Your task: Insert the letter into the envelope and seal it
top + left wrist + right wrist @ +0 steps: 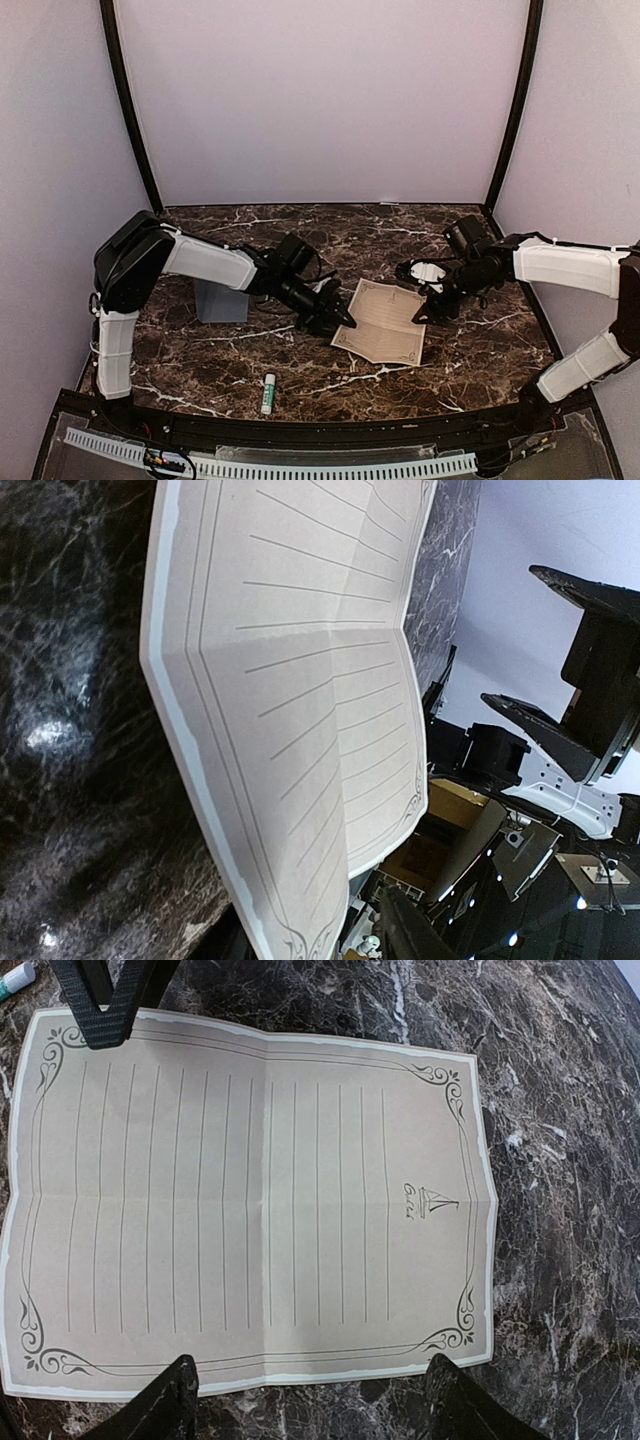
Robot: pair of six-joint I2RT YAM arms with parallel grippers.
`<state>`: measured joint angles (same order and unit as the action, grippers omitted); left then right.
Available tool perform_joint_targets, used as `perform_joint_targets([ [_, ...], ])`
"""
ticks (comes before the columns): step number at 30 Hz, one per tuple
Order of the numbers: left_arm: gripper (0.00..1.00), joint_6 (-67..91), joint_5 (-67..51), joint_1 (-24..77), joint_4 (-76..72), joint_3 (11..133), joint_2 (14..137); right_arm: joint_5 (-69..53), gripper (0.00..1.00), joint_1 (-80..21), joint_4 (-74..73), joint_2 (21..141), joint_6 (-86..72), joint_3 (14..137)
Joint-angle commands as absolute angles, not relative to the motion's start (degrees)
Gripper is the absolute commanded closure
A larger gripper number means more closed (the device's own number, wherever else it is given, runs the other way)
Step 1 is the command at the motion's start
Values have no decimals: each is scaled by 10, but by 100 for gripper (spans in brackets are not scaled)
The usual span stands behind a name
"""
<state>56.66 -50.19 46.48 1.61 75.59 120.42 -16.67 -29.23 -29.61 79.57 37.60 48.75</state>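
The cream letter (383, 322) lies unfolded on the marble table, its border, printed lines and fold creases plain in the right wrist view (250, 1200). My left gripper (345, 320) is at the letter's left edge; that edge runs in between its jaws, and one dark finger (405, 930) stands apart from the paper. My right gripper (425, 308) hovers at the letter's right edge, open, its fingers (165, 1405) spread wide just off the sheet with nothing between them. The grey-blue envelope (222, 302) lies at the left, partly hidden by my left arm.
A green-labelled glue stick (268, 393) lies near the table's front edge, left of centre. Pale walls and black corner posts (135, 120) enclose the table on three sides.
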Motion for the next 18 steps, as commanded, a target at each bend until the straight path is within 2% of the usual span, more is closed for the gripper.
perform_joint_targets([
  [1, 61, 597, -514, 472, -16, 746, 1217, -164, 25, -293, -292, 797, 380, 485],
  [6, 68, 615, -522, 481, -33, 750, 1226, -164, 25, -292, -293, 799, 381, 484],
  [14, 93, 632, -514, 481, -64, 747, 1229, -161, 25, -293, -292, 797, 381, 484],
  [18, 98, 620, -512, 480, -57, 757, 1228, -132, 25, -292, -270, 787, 372, 481],
])
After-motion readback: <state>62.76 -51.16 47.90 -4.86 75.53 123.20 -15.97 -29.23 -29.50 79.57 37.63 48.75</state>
